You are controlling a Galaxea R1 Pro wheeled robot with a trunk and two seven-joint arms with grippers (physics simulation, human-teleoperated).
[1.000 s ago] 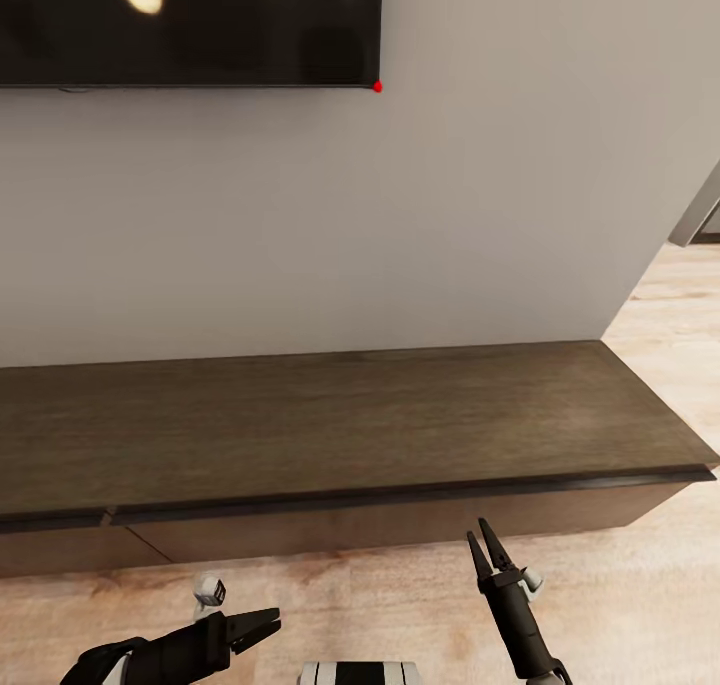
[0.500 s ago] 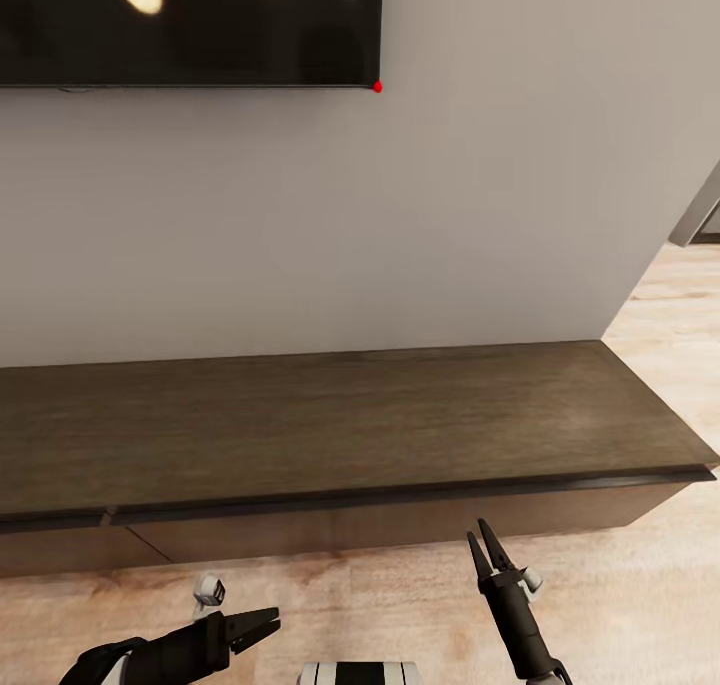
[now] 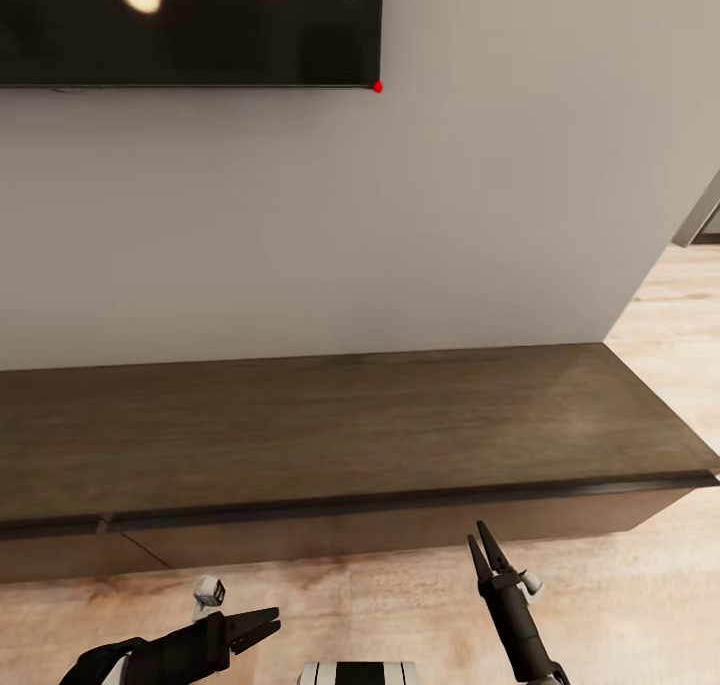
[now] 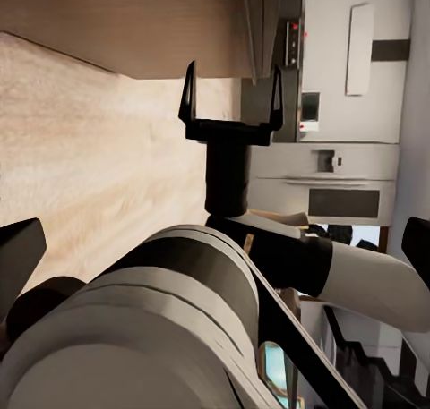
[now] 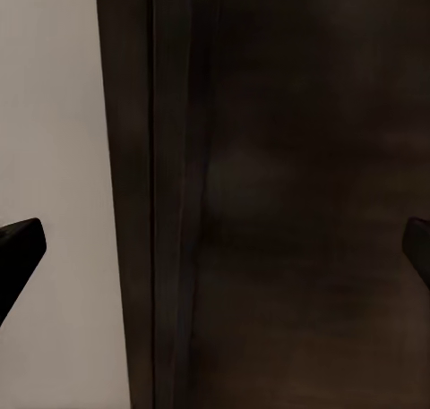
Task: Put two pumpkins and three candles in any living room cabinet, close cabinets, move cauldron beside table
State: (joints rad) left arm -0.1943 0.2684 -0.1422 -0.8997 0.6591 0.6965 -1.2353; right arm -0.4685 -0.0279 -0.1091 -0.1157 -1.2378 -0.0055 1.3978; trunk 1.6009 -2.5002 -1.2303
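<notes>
The cabinet (image 3: 350, 435), a long, low unit of dark-brown wood, runs across the head view from the left edge to a corner at the right, standing against a plain pale-grey wall (image 3: 450, 215). Its flat top shows a fine wood grain, and its drawer fronts (image 3: 380, 530) sit flush under the dark front lip, with a seam between two fronts towards the left. Above it on the wall hangs a black television (image 3: 190, 25), its glossy screen catching a yellow reflection of a lamp, with a small red light at its lower right corner. The floor (image 3: 620, 605) is pale wood planking that continues past the cabinet's right end, where the wall ends and a grey door frame (image 3: 700, 210) shows far right. In the near foreground the left claw (image 3: 262, 627) points towards the right, its two black fingers wide apart and holding nothing. The right claw (image 3: 482, 542) points at the cabinet front, just short of it, its fingers spread wide apart, also empty. In the left wrist view the right claw (image 4: 231, 96) appears with its fingers apart over the floor, with pale kitchen units (image 4: 345, 87) behind. In the right wrist view the cabinet (image 5: 287, 194) is a dark surface close ahead.
</notes>
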